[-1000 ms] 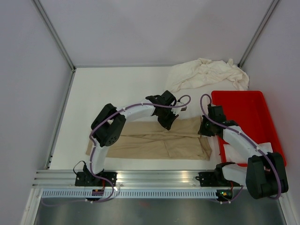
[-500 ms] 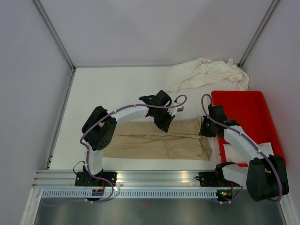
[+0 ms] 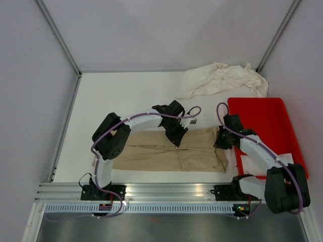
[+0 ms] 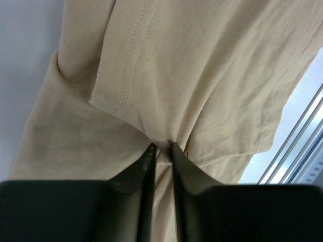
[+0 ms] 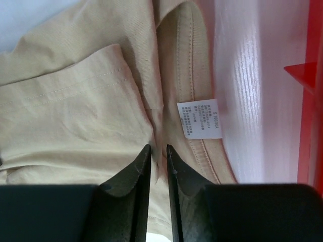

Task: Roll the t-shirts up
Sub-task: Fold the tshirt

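Tan cotton t-shirt [image 3: 166,151], folded into long band, lying flat on white table [image 3: 126,96] between arms. Collar end with white neck label [image 5: 199,118] lying just beside red plastic tray [image 3: 262,103]. Crumpled cream-white t-shirts [image 3: 222,80] sitting at far right corner, not yet rolled.

Left gripper [image 4: 161,147] pinching small pucker at fold along band's middle, fingers nearly together. Right gripper [image 5: 155,147] sitting at collar end, fingers narrowly parted; grip unclear.

Risks:
- thin pinch slipping out, layers unfolding
- arms pulling unevenly, roll going skewed
- collar end snagging tray rim

White-black arms [image 3: 146,119], purple cables [image 3: 197,108]
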